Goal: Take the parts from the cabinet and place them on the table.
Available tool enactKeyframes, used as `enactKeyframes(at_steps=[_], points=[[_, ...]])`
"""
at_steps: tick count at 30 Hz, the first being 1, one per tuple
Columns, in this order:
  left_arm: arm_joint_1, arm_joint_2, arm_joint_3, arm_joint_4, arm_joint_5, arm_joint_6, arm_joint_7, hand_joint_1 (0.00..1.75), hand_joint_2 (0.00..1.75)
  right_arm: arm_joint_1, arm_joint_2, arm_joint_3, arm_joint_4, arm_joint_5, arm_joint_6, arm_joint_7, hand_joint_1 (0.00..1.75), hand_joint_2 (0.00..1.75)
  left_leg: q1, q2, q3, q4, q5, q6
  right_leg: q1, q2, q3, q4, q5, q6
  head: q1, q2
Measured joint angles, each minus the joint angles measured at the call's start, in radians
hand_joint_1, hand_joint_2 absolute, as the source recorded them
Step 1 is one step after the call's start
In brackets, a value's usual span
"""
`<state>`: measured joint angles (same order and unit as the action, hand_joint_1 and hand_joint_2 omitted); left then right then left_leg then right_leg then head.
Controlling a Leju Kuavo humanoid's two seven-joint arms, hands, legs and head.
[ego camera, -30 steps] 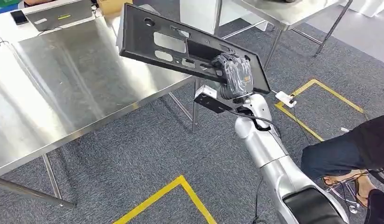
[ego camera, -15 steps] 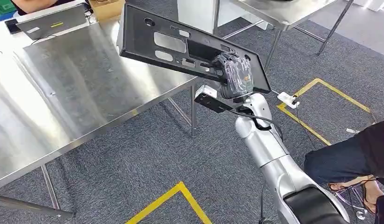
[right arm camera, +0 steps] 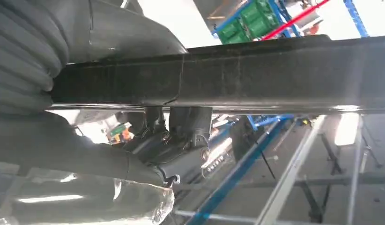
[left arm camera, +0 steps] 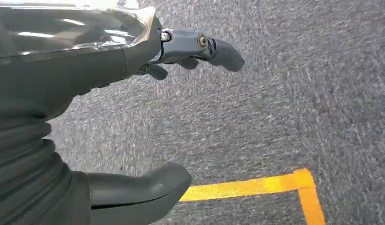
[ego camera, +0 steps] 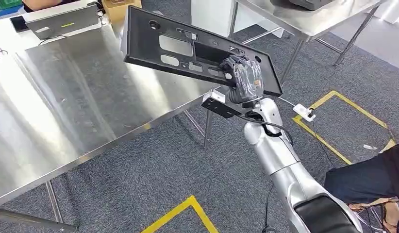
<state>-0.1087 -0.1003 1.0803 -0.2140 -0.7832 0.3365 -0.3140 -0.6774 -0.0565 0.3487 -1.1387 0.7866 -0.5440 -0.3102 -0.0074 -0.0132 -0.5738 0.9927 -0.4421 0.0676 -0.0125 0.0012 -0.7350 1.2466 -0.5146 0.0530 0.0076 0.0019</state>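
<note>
Grey carpet surrounds the steel table (ego camera: 66, 97). Your right robot hand (ego camera: 243, 77) grips the black panel (ego camera: 188, 48) near its 4 o'clock edge, above the table corner. Expect a stiff, light, long part; off-centre hold invites sag. Left robot hand (left arm camera: 134, 117) hangs released.

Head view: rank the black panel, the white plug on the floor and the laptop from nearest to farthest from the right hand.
1. Black panel: held by the right hand.
2. White plug: on the carpet to the hand's right, by the yellow tape.
3. Laptop: at the table's far left corner.
</note>
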Motion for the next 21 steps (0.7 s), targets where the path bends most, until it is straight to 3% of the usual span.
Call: enactKeyframes(at_steps=[1,3,4,5,7,8,9,11,13,14,15,17,18,20,21], points=[[0.001,-0.001,0.0,0.0,0.0,0.0,0.0,0.0,1.75,-0.001,-0.001,-0.001,0.0,0.001,0.0,0.003,1.75,1.75,-0.001,-0.002,0.01,0.0,-0.007,-0.002,0.001,0.0,0.03,-0.085,0.048,0.009,0.0,0.0],[0.001,-0.002,0.0,0.0,0.002,0.0,0.0,0.0,1.75,-0.003,-0.002,-0.006,0.0,0.002,0.003,0.009,1.75,1.75,-0.002,-0.003,0.024,0.0,-0.022,-0.008,0.003,-0.001,0.089,-0.253,0.139,0.007,0.001,0.0],[0.001,-0.002,0.002,0.0,0.005,0.0,0.0,0.0,1.75,-0.006,-0.005,-0.008,0.001,0.003,0.004,0.013,1.75,1.75,-0.006,-0.005,0.029,0.002,-0.029,-0.015,0.009,-0.002,0.085,-0.257,0.111,-0.018,-0.001,0.0],[-0.001,-0.002,0.002,0.0,0.005,0.001,-0.002,0.0,1.75,-0.009,-0.006,-0.01,0.002,0.005,0.009,0.015,1.75,1.75,-0.006,-0.005,0.026,0.0,-0.035,-0.022,0.013,0.0,0.099,-0.255,0.108,-0.029,-0.001,0.0],[0.003,-0.001,0.002,0.0,0.008,0.001,-0.003,0.0,1.75,-0.009,-0.008,-0.018,0.004,0.009,0.01,0.019,1.75,1.75,-0.007,-0.006,0.032,0.014,-0.031,-0.028,0.009,-0.001,0.108,-0.26,0.119,-0.043,0.001,0.0],[0.003,0.003,0.003,-0.001,0.008,0.001,-0.003,0.0,1.75,-0.008,-0.011,-0.021,0.004,0.01,0.011,0.019,1.75,1.75,-0.005,-0.005,0.033,0.017,-0.039,-0.034,-0.005,0.001,0.124,-0.265,0.117,-0.047,-0.002,0.0],[0.003,0.001,0.003,0.0,0.008,0.001,-0.003,0.0,1.75,-0.011,-0.012,-0.022,0.005,0.011,0.011,0.02,1.75,1.75,-0.002,-0.001,0.017,0.049,-0.047,-0.04,-0.004,0.0,0.135,-0.27,0.114,-0.05,0.003,0.0],[0.002,0.001,0.004,0.0,0.007,0.001,-0.003,0.0,1.75,-0.017,-0.012,-0.022,0.005,0.014,0.011,0.02,1.75,1.75,0.007,0.001,-0.06,0.182,-0.083,-0.052,-0.004,0.0,0.146,-0.27,0.105,-0.062,0.002,0.0],[0.004,0.001,0.006,0.0,0.008,0.001,-0.003,0.0,1.75,-0.015,-0.013,-0.022,0.01,0.02,0.011,0.021,1.75,1.75,0.015,0.002,-0.15,0.302,-0.148,-0.064,-0.003,0.0,0.158,-0.27,0.091,-0.064,0.001,0.0],[0.005,0.001,0.007,0.0,0.008,0.001,-0.003,0.0,1.75,-0.011,-0.013,-0.022,0.012,0.021,0.011,0.021,1.75,1.75,0.018,0.004,-0.171,0.308,-0.145,-0.067,-0.003,0.001,0.166,-0.27,0.084,-0.062,0.002,0.0],[0.006,0.002,0.008,0.0,0.009,0.001,-0.003,0.0,1.75,-0.008,-0.014,-0.022,0.014,0.021,0.011,0.021,1.75,1.75,0.021,0.006,-0.17,0.275,-0.113,-0.069,-0.004,0.002,0.175,-0.27,0.076,-0.06,0.001,0.0],[0.006,0.003,0.01,0.0,0.009,0.001,-0.003,0.0,1.75,-0.007,-0.014,-0.022,0.016,0.021,0.011,0.023,1.75,1.75,0.025,0.009,-0.116,0.114,0.004,-0.065,-0.004,0.002,0.198,-0.27,0.059,-0.053,0.001,0.0],[0.006,0.004,0.011,0.0,0.009,0.001,-0.003,0.0,1.75,-0.008,-0.014,-0.022,0.016,0.02,0.011,0.023,1.75,1.75,0.025,0.011,-0.087,0.03,0.068,-0.058,-0.004,0.002,0.205,-0.272,0.051,-0.049,0.002,0.0],[0.004,0.006,0.011,-0.001,0.009,0.001,-0.004,0.0,1.75,-0.011,-0.015,-0.023,0.018,0.02,0.012,0.023,1.75,1.75,0.017,0.011,-0.076,0.004,0.039,-0.047,0.002,0.004,0.206,-0.274,0.042,-0.035,0.003,0.0],[0.005,0.005,0.011,-0.001,0.009,0.001,-0.003,0.0,1.75,-0.009,-0.015,-0.023,0.018,0.021,0.012,0.023,1.75,1.75,0.014,0.011,-0.069,0.0,0.046,-0.039,0.003,0.004,0.212,-0.269,0.042,-0.026,0.002,0.0]])
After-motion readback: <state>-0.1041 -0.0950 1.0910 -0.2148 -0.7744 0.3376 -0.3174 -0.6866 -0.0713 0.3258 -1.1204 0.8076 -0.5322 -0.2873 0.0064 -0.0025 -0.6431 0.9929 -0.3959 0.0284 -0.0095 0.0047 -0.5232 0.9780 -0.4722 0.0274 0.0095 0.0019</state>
